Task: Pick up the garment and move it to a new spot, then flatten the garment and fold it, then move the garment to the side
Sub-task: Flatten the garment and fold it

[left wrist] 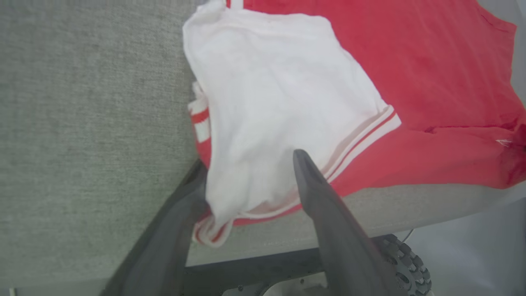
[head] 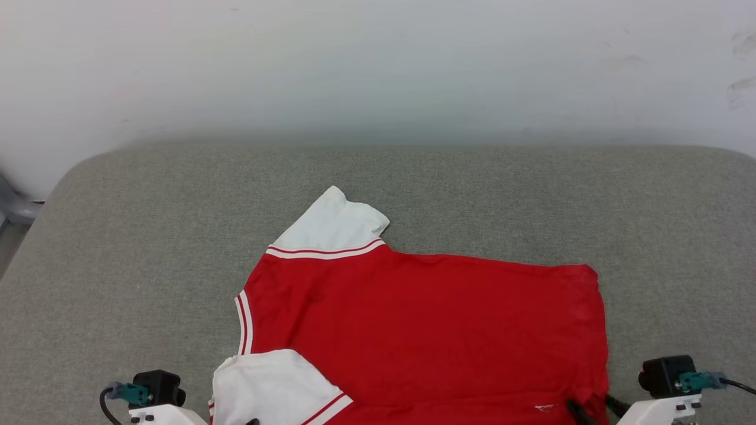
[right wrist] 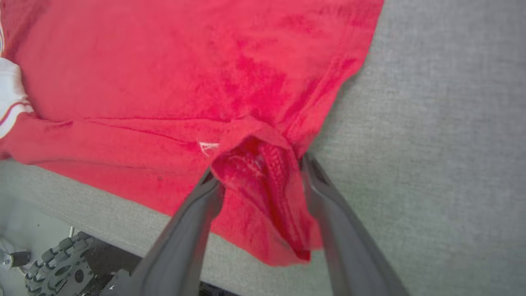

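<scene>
Red fabric covers the near middle of a grey woven table top (head: 147,248), where the garment (head: 425,330) lies mostly flat with its plain red body spread toward the right and its collar end toward the left. One white sleeve, edged with red and white striped trim, points away toward the pale wall (head: 378,71). The other white sleeve lies at the near left, folded partly over the red body. Along the near edge a strip of the red body is turned up and back, showing as a long crease in both wrist views. The left gripper (left wrist: 249,160) is open around the near sleeve. One dark finger is tucked under the white cloth and the other rests on top of it, beside the striped trim, and a corner of the sleeve droops between them over the table's edge. The right gripper (right wrist: 259,166) sits at the garment's near right corner with a bunched, raised fold of red hem loose between its two fingers, filling the gap between them. In the head view its finger ends (head: 576,407) touch that same red corner at the bottom of the picture. Below the table's edge a knobbly dark wheel (left wrist: 404,263) sits beside a black frame bar (left wrist: 254,267).
</scene>
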`<state>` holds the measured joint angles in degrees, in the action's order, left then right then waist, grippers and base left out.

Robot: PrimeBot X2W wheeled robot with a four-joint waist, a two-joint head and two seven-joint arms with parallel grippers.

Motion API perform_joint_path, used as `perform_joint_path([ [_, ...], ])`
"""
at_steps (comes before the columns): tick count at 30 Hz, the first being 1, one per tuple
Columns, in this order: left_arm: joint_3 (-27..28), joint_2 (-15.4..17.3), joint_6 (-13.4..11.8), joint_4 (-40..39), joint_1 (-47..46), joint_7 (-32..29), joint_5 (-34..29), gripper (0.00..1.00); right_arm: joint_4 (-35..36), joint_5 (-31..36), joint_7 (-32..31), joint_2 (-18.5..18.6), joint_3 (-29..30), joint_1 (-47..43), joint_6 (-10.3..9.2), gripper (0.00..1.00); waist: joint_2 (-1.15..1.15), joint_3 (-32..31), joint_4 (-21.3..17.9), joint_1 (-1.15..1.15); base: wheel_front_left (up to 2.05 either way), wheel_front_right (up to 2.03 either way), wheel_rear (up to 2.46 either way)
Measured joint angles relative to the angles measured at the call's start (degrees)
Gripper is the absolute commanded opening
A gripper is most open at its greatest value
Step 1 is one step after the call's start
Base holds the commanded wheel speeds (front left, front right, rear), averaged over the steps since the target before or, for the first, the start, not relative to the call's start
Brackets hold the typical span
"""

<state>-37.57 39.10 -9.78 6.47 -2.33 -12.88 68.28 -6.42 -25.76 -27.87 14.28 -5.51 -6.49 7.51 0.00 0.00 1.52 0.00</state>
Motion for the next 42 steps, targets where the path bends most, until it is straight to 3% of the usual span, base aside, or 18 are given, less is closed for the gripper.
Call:
perform_joint_path([
  [7, 0.81, -0.03, 0.10, 0.99, -2.24, 5.76, -4.45, 1.00, 4.31, 5.24, 13.01, -2.75, 4.20, -0.57, -0.01, 1.00, 0.00, -0.51, -0.32, 0.00, 0.00, 0.00, 0.00],
  [13, 2.98, -0.70, -1.61, 0.23, -4.33, 13.29, -8.40, 1.00, 7.89, 10.29, 19.90, -6.15, 7.45, -0.52, 0.00, 1.00, 0.00, -0.73, -0.97, 0.00, 0.00, 0.00, 0.00],
  [20, 4.91, -3.56, -3.12, -0.90, -6.80, 22.16, -12.38, 1.00, 11.92, 13.00, 21.61, -8.83, 8.65, 0.62, 0.00, 1.00, 0.00, 0.32, -2.31, 0.00, 0.00, 0.00, 0.00],
  [29, 6.76, -4.01, -4.85, -1.46, -14.02, 26.53, -19.38, 1.00, 16.99, 14.88, 22.39, -10.70, 9.64, 5.32, 0.00, 1.00, 0.00, 6.92, -4.31, 0.01, 0.00, 0.00, 0.00],
  [38, 8.29, -3.10, 0.35, 4.60, -26.53, 24.63, -20.09, 1.00, 19.61, 15.72, 24.19, -11.24, 8.98, 10.95, 0.00, 1.00, 0.00, 15.74, -7.61, 0.01, 0.00, 0.00, 0.00],
  [42, 8.01, -1.63, 4.34, 9.36, -32.92, 19.76, -19.14, 1.00, 18.92, 14.81, 24.93, -11.27, 8.40, 12.44, 0.00, 1.00, 0.00, 18.07, -9.95, 0.02, 0.00, 0.00, 0.00],
])
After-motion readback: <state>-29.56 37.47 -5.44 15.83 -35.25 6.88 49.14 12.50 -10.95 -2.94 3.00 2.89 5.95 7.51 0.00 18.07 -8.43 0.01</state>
